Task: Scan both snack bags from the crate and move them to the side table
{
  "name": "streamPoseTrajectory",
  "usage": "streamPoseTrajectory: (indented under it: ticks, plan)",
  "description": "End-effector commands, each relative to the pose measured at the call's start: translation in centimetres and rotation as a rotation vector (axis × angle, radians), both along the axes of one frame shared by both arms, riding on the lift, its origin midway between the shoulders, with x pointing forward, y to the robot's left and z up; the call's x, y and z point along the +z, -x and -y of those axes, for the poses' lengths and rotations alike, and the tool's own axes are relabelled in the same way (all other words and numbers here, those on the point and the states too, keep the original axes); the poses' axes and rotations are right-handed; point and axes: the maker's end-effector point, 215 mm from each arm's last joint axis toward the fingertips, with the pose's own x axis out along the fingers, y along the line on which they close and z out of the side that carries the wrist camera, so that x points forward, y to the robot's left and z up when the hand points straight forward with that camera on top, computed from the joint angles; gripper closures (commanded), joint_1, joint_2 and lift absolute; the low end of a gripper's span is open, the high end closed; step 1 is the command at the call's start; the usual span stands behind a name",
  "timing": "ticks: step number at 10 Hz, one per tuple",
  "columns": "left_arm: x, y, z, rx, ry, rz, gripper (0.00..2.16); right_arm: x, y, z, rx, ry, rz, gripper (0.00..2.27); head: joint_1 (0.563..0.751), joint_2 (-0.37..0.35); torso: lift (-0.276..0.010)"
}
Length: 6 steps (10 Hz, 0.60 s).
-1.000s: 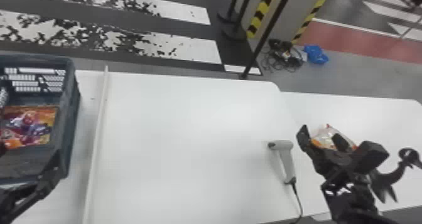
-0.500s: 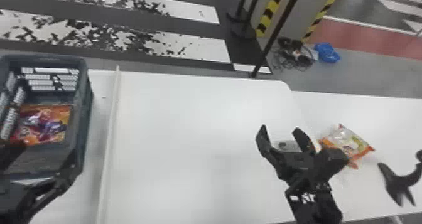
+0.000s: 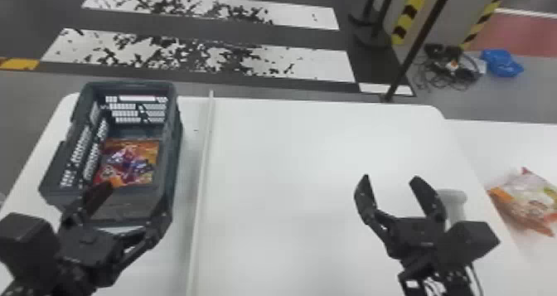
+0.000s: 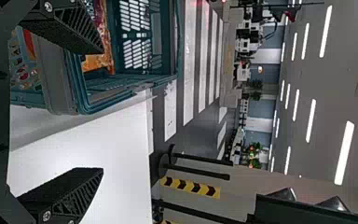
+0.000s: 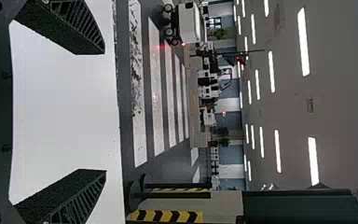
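Over the near end of the crate [image 3: 176,150], my left gripper [image 3: 134,206] stands open. An orange-red snack bag [image 3: 128,162] lies inside the crate, just beyond its fingers. The left wrist view has the left gripper [image 4: 100,109] open beside the crate [image 4: 121,91], with part of the bag [image 4: 98,60] showing. My right gripper [image 3: 389,181] is open and holds nothing above the right part of the main table; likewise the right gripper [image 5: 105,112] in its wrist view. The scanner [image 3: 452,200] is partly hidden behind it. Another snack bag [image 3: 528,197] lies on the side table [image 3: 497,146].
A pale strip [image 3: 203,162] runs along the main table [image 3: 315,158] between the crate and the right arm. Dark posts [image 3: 414,42] stand on the floor beyond the table, near cables and a blue bag [image 3: 501,63].
The head view has swung left, bringing more of the crate and left arm into sight. My right gripper has moved left from beside the bag on the side table to above the main table.
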Motion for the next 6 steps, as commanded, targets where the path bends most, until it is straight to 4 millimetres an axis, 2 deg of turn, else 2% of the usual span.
streamPoseTrajectory:
  ticks: [1, 3, 5, 6]
  plan:
    - [0.5, 0.0, 0.1, -0.002, 0.009, 0.01, 0.1, 0.1, 0.3, -2.0, 0.022, -0.009, 0.006, 0.01, 0.695, -0.105, -0.075]
    - [3.0, -0.4, -0.8, 0.007, 0.007, 0.034, 0.1, -0.6, 0.6, -2.9, 0.037, -0.012, -0.01, 0.02, 0.695, -0.068, -0.075]
    - [2.8, -0.6, -4.0, 0.03, -0.044, -0.096, 0.1, -1.2, 0.7, -2.9, 0.041, -0.009, -0.025, 0.03, 0.695, -0.044, -0.075]
    - [3.3, -1.2, -5.7, 0.046, -0.065, -0.126, 0.11, -1.5, 0.8, -2.9, 0.042, -0.008, -0.036, 0.03, 0.695, -0.019, -0.075]
